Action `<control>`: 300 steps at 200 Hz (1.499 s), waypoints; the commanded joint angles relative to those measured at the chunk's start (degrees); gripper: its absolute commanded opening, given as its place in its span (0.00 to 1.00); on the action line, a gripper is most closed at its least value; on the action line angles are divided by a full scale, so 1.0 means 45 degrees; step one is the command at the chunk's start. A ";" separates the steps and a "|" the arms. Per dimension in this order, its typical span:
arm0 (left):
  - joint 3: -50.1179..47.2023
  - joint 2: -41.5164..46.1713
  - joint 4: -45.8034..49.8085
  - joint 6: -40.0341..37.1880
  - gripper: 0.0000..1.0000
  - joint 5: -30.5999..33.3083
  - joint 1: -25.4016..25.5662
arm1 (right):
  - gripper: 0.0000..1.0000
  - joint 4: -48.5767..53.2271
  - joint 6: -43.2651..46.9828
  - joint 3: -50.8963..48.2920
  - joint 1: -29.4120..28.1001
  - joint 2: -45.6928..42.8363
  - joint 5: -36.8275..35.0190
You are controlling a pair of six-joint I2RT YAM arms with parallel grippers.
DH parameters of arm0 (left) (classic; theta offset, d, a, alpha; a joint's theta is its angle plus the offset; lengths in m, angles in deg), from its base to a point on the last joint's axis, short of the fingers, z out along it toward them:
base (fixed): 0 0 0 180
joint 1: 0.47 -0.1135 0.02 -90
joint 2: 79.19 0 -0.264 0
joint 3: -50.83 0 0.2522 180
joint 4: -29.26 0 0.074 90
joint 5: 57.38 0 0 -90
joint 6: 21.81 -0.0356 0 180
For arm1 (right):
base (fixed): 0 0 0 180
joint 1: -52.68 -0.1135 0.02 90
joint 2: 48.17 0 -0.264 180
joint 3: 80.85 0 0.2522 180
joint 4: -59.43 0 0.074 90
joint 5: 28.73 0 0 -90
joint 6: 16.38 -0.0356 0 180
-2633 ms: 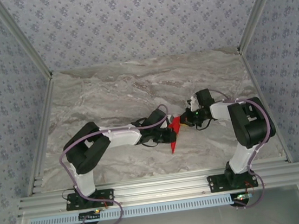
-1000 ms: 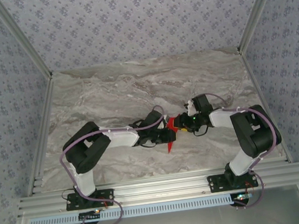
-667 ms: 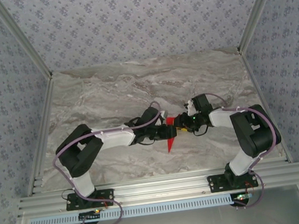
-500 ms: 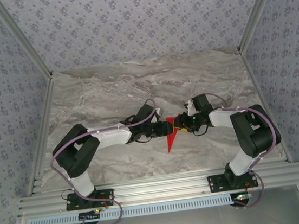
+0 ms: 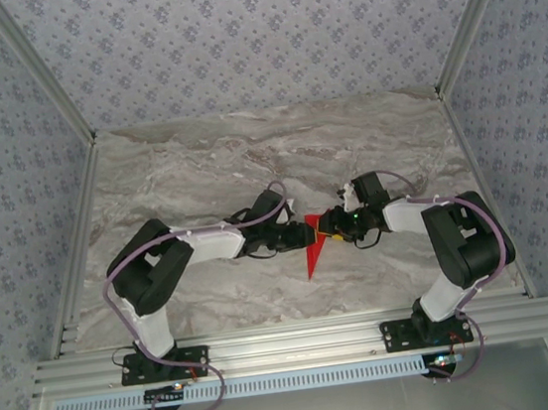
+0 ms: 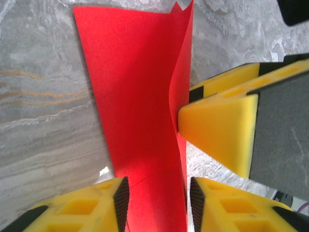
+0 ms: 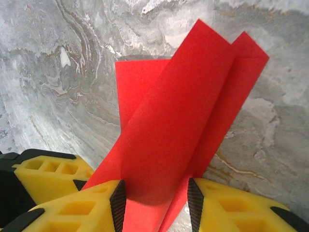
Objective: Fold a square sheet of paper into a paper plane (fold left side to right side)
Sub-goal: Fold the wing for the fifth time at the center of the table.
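1. The paper plane (image 5: 311, 250) lies on the table (image 5: 199, 164) between my two claws. Its long axis runs far to near, with the sharp tip toward the table's near edge.
2. My left claw (image 5: 293, 236) is on the plane's left, by its wide end. The fingers stand apart with red paper (image 6: 140, 106) between them; I cannot tell whether they pinch it.
3. My right claw (image 5: 327, 226) is on the plane's right, fingers apart around a raised flap (image 7: 183, 111); I cannot tell its grip either.
4. Since a second ago my left arm has drawn back leftward, uncovering more of the plane. The plane and my right claw have stayed put.
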 commanded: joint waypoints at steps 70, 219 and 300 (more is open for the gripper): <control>0.0688 -0.0447 -0.0091 -0.0530 0.04 -0.0380 -0.0443 | 0.43 0.0243 0.0268 0.0027 -0.0233 0.0602 -0.0722; 0.1001 -0.1556 -0.0469 -0.1515 0.02 -0.1036 -0.0918 | 0.51 0.0828 0.0799 0.0080 0.0556 -0.0790 -0.0265; 0.1098 -0.1841 -0.0580 -0.1585 0.02 -0.1476 -0.0977 | 0.47 -0.0483 -0.0044 0.0270 0.0480 -0.0972 0.0224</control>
